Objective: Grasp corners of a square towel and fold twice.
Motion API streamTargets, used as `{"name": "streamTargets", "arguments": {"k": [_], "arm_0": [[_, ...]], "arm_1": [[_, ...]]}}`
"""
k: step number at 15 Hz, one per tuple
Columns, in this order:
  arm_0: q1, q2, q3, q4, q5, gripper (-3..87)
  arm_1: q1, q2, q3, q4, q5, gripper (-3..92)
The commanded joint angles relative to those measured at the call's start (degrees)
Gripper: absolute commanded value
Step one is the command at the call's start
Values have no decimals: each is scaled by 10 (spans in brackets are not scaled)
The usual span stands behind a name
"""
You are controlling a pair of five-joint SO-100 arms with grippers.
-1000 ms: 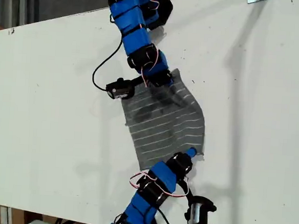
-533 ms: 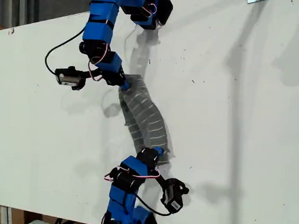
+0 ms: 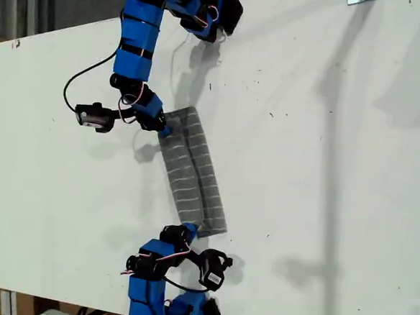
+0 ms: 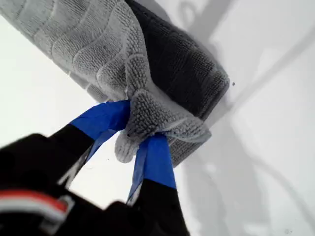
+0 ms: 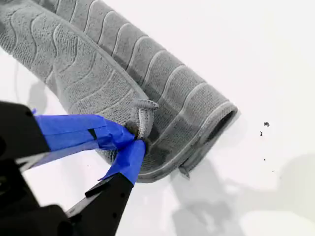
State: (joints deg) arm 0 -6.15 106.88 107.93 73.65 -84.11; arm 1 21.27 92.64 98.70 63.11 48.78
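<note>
Square towel point(image 3: 193, 172) folded on table point(image 3: 338, 174), between 2 grippers, 1 at each end.

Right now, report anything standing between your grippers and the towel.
Nothing visible does. My first gripper and my second gripper each already pinch the towel, one at each end, on the bare table.

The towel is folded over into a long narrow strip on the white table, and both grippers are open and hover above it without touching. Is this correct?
Not quite. The towel is a folded strip on the table, but both wrist views show my first gripper and my second gripper shut on the cloth, each pinching one end.
</note>
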Motion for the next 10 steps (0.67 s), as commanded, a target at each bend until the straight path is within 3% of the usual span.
{"name": "streamTargets", "arguments": {"k": [1,4,10], "arm_0": [[-43,120,113,-52,-9,-2],[-71,195,211,-91,-7,-2],[17,157,150,-91,-26,-3]], "arm_1": [[14,-56,-93,-9,-22,-1],[32,-109,-160,8,-27,-1],[9,-117,-167,129,-25,-1]]}}
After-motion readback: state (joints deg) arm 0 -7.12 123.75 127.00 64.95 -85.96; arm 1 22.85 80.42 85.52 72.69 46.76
